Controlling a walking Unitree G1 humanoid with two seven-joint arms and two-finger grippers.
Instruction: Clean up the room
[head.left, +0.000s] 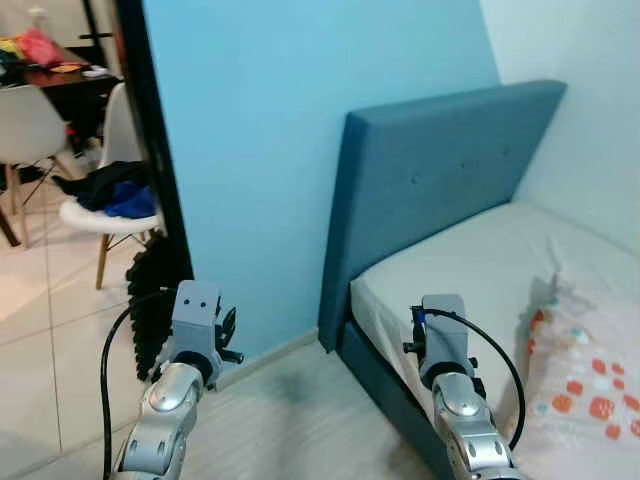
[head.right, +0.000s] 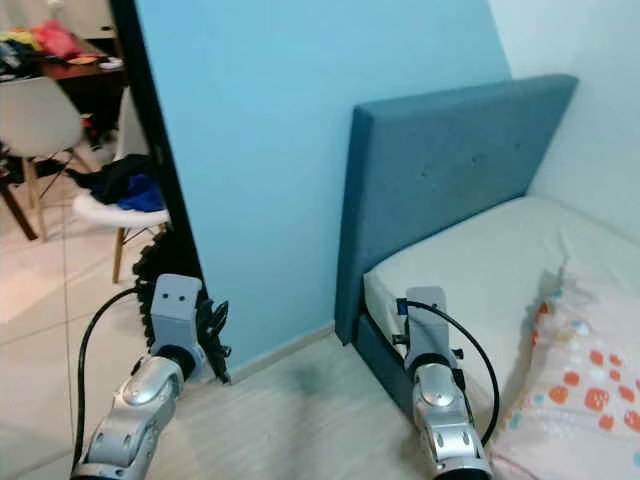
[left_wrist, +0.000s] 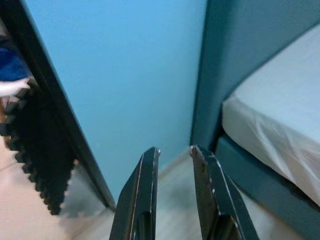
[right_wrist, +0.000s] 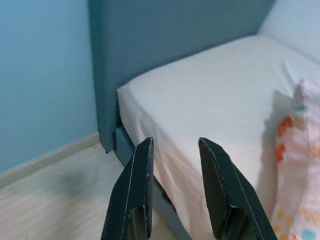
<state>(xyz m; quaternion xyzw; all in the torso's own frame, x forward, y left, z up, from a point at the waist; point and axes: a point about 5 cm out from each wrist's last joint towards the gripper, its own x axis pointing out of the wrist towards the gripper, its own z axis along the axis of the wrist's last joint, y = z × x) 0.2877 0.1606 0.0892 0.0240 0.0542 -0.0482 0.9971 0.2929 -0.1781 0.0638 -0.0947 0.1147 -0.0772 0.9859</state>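
A bed with a white sheet and a blue-grey headboard stands against the light blue wall. A white blanket with orange and teal spots lies crumpled on the mattress at the right. My left gripper is held up over the floor near the wall corner, open and empty. My right gripper hovers open beside the bed's near corner, nothing between its fingers. Both silver arms rise from the bottom of the head views.
A black door frame edges the wall on the left, with black foam mats leaning at its foot. Beyond it stands a white chair piled with dark and blue clothes, and a cluttered table. Pale floor lies between me and the bed.
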